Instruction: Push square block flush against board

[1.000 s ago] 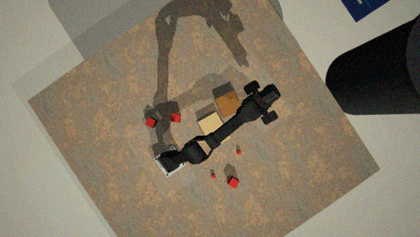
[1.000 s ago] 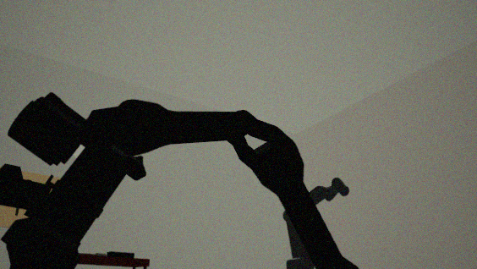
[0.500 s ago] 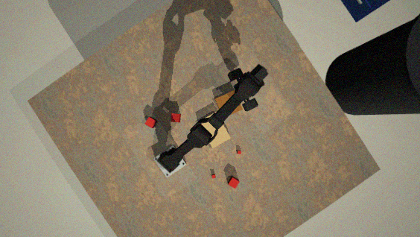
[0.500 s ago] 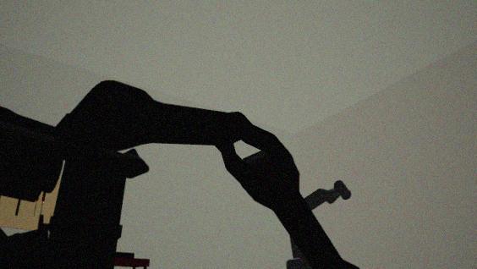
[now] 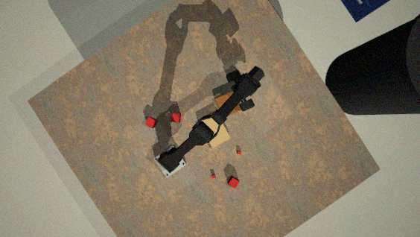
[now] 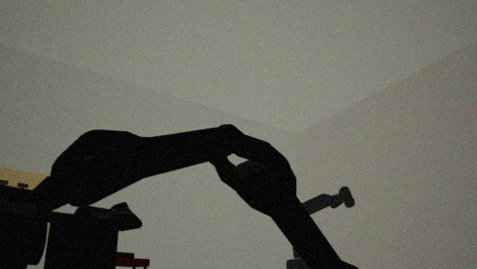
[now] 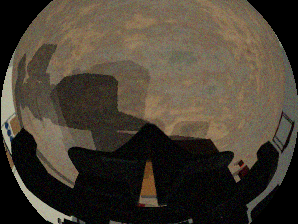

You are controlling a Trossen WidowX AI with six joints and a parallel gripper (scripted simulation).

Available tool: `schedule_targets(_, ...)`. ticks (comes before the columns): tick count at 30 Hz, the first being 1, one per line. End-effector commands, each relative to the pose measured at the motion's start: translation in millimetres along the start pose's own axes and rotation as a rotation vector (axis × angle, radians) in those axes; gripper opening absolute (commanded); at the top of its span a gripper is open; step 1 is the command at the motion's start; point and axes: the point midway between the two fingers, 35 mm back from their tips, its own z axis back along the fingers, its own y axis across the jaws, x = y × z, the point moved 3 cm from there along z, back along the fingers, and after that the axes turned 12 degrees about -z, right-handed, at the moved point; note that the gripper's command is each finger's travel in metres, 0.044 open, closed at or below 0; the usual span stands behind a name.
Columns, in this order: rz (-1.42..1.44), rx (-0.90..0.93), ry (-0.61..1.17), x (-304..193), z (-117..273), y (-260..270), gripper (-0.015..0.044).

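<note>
The square block, orange-brown [image 5: 224,99] [image 7: 149,186], lies flat, partly covered by the arm in the top view. The pale tan board [image 5: 220,138] lies beside it toward the robot base, partly under the arm. The arm hides where block and board come nearest, so contact or even edges cannot be told. My gripper [image 7: 149,127] is shut and empty, pointing down. In the wrist view its tips overlap the block's far side; whether they touch it cannot be told. In the top view the hand is above the block's outer end and hides the fingertips. The exterior view shows neither part.
Two red cubes [image 5: 150,122] [image 5: 176,118] stand left of the board. Another red cube [image 5: 233,182] and two tiny red ones [image 5: 239,152] [image 5: 213,176] lie below it. The arm's base plate [image 5: 167,172] is at lower left. The arm's shadow falls across the table [image 5: 298,149].
</note>
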Motion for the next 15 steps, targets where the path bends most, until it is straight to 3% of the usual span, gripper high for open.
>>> schedule_targets(1,-0.006,0.012,-0.011,0.8,1.6,0.9,0.0)
schedule_targets(15,-0.006,0.012,-0.01,-6.9,1.9,0.6,0.0)
